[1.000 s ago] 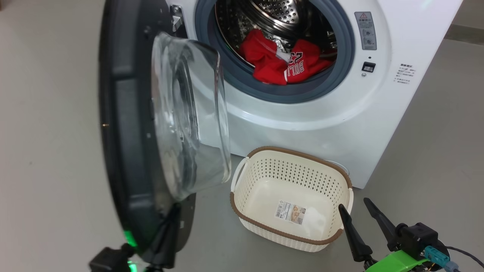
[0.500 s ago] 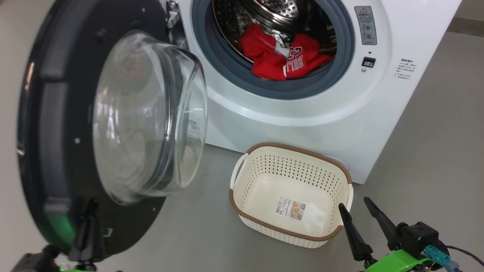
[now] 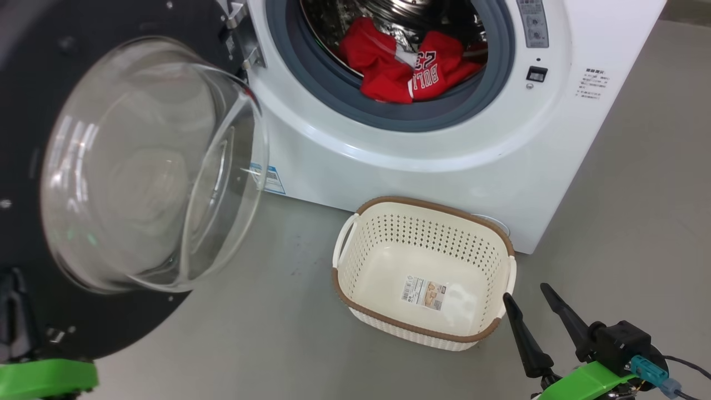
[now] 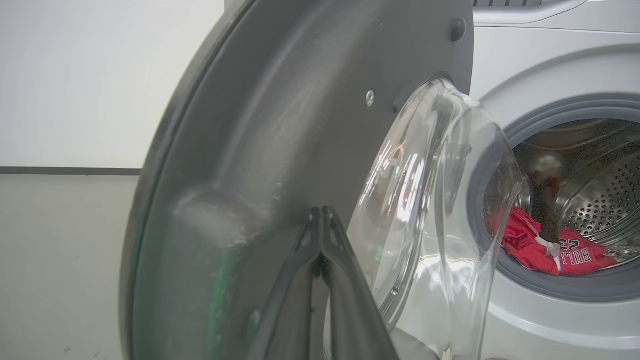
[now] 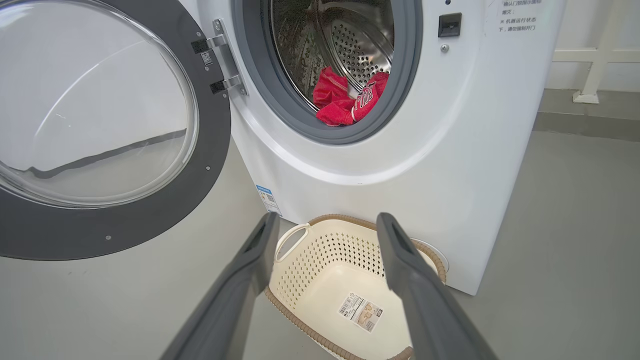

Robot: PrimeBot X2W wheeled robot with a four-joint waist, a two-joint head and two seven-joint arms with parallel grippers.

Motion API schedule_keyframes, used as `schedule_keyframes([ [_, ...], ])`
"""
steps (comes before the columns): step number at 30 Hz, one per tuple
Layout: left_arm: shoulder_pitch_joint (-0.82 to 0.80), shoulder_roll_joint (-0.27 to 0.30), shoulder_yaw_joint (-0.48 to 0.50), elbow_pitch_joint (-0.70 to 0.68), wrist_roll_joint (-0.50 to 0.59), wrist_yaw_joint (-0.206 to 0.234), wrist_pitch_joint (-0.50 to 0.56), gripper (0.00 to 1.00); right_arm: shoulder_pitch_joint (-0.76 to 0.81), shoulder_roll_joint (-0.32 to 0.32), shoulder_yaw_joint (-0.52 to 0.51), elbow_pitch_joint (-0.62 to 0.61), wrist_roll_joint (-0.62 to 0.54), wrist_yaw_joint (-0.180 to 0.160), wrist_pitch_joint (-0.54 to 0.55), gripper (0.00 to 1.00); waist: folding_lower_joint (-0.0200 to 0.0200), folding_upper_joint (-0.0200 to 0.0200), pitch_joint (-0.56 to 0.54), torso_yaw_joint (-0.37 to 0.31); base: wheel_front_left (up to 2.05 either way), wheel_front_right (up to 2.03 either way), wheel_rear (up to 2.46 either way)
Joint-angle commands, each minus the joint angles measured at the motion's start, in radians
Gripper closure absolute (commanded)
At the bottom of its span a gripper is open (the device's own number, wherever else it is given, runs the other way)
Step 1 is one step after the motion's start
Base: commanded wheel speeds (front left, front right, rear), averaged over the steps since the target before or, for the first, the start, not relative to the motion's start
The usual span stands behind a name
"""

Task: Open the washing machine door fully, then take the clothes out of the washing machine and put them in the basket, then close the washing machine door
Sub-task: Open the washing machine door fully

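Three steps make up the task. The first (opening the door fully) is the one in hand, and it appears close to complete.

**Position of parts**
- The large round washing machine door (image 3: 128, 178), with a glossy black rim and a bulging clear glass window, stands wide open at the left. Its inner face is turned toward the robot.
- The big white front-loading washing machine (image 3: 389, 161) stands at the far side.
- The bright red sports clothes (image 3: 408, 75) with white lettering lie low in the perforated steel drum (image 5: 360, 45), just behind the grey rubber gasket (image 3: 383, 118).
- The small cream-white perforated plastic basket (image 3: 422, 203) with a brown rim sits on the grey floor (image 3: 289, 311), just in front of the machine and right of the door. It holds nothing but a sticker (image 3: 425, 293) on its bottom.

**State of the claws**
- The left gripper (image 4: 320, 215) has its fingers pressed together tip to tip, with nothing between them. The tips lie at the door's dark inner face, low beside the glass (contact cannot be confirmed).
- The right gripper (image 3: 526, 293) has its fingers spread wide apart. It grips nothing and touches nothing, and hovers at the near right, just beside the basket's near right corner.

**Next move (judgement)**
Once the door rests at its stop, draw the left gripper clear. Then carry the spread right gripper over the basket and past the gasket lip into the drum, and close it on a bunched fold of the clothes.
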Motion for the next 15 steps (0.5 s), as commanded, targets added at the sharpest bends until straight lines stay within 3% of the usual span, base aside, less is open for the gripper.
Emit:
schedule_keyframes([
  [1, -0.047, 0.046, 0.063, -0.010, 0.012, 0.006, -0.005, 1.00, -0.040, -0.012, 0.019, -0.027, -0.009, 0.000, -0.012, 0.00, 0.0000, -0.0001, 0.007, -0.005, 0.00, 0.00, 0.00],
  [15, -0.171, 0.125, 0.149, 0.146, -0.022, 0.002, -0.005, 1.00, -0.075, -0.031, 0.036, -0.030, -0.017, 0.000, -0.012, 0.00, 0.0000, -0.0001, 0.066, -0.032, 0.00, 0.00, 0.00],
])
